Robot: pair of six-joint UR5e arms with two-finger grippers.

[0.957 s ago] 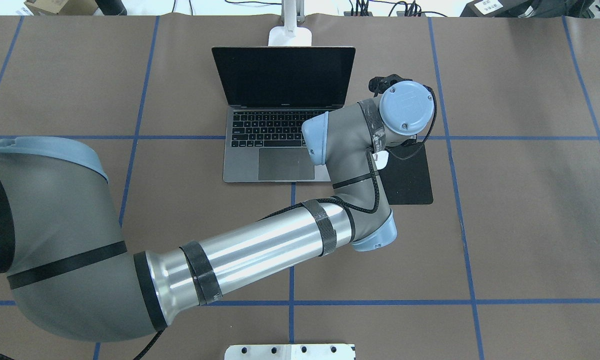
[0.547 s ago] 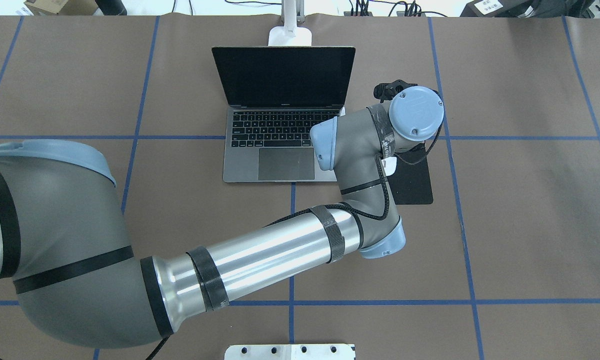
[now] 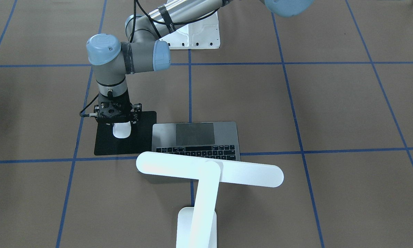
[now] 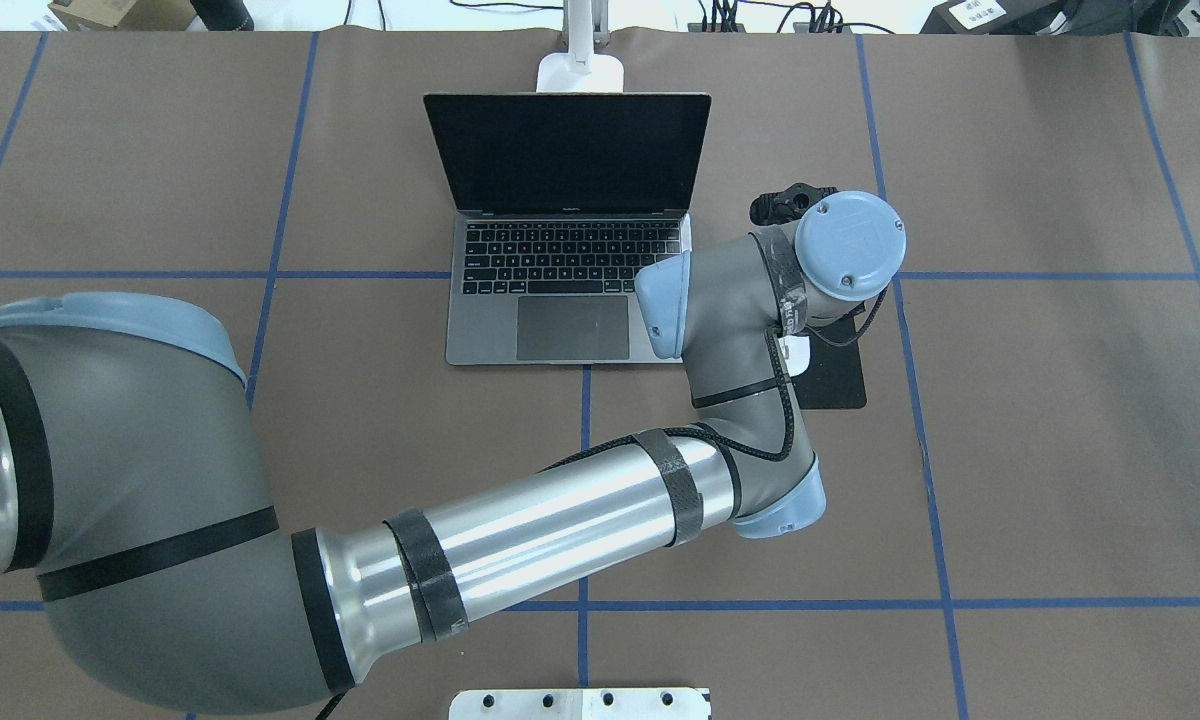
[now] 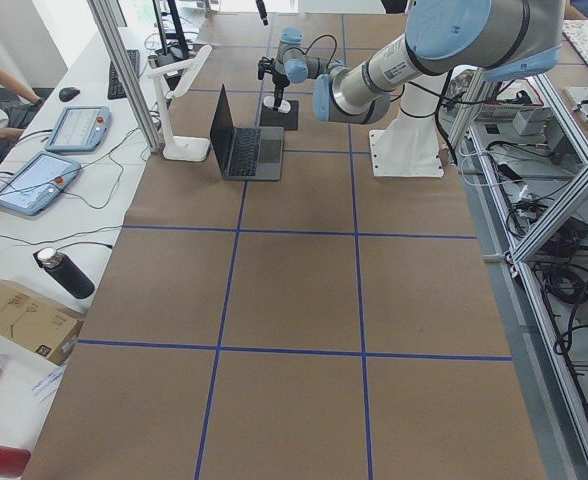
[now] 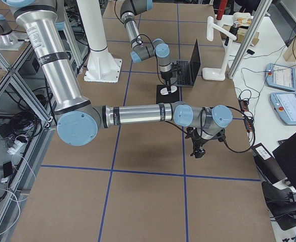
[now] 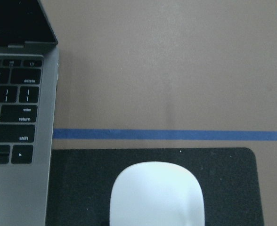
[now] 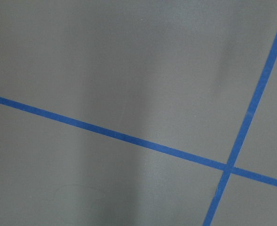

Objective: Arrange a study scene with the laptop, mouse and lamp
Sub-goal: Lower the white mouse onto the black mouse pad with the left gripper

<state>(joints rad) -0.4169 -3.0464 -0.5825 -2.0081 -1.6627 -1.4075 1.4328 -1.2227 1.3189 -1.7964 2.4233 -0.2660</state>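
Note:
The open dark grey laptop (image 4: 570,290) sits mid-table, and it also shows in the front view (image 3: 196,137). The white lamp (image 3: 210,170) stands behind it, its bar head over the screen. The black mouse pad (image 3: 105,144) lies beside the laptop. My left gripper (image 3: 118,124) points straight down over the pad and is shut on the rear of the white mouse (image 3: 121,132). The mouse (image 7: 157,195) fills the bottom of the left wrist view, over the pad. My right gripper (image 6: 196,150) hangs over bare table far from these; I cannot tell its state.
The left arm crosses in front of the laptop's right corner and hides most of the pad (image 4: 840,375) from overhead. The white robot base plate (image 4: 580,703) is at the near table edge. Blue tape lines grid the brown table cover.
My left wrist has moved right and towards the robot over the mouse pad. The white mouse has moved with it. The laptop and lamp have not moved.

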